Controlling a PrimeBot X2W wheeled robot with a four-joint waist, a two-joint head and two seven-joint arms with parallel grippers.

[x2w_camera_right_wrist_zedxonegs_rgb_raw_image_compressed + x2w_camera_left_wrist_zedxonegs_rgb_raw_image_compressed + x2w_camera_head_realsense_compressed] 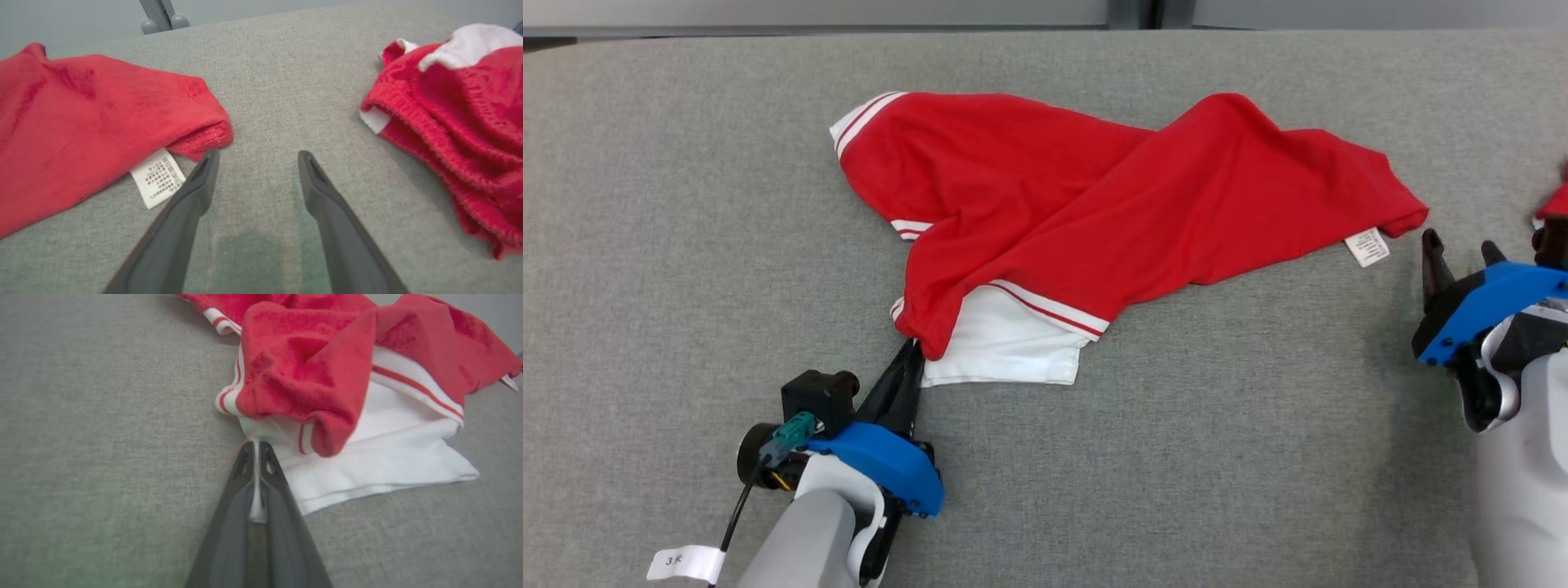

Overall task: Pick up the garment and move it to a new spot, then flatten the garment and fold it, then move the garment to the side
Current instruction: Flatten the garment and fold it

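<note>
Tabletop (686, 245) of grey cloth runs across the whole head view, its far edge a straight line near the top of the frame. Bare room lies over all the left side, along the bottom between the two arms, and in a narrower band above the cloth heap. The red garment (1094, 204) lies crumpled in the upper middle, spreading from a striped cuff at upper left to a pointed end at the right, where a care label (1368, 247) sticks out from under its lower edge. A white panel (1005, 343) pokes out at its lower left. At the right edge of the frame, a second red piece (1553, 200) lies apart from the garment, with bare grey between them. The left gripper (913, 347) reaches up and to the right from the lower left corner, forearm slanted, fingers pressed together on the garment's lowest left corner. In the left wrist view a strip of white fabric is pinched between them. The right gripper (1460, 245) stands at the right edge, fingers pointing up and spread apart, holding nothing, just beside the label and over bare cloth.
</note>
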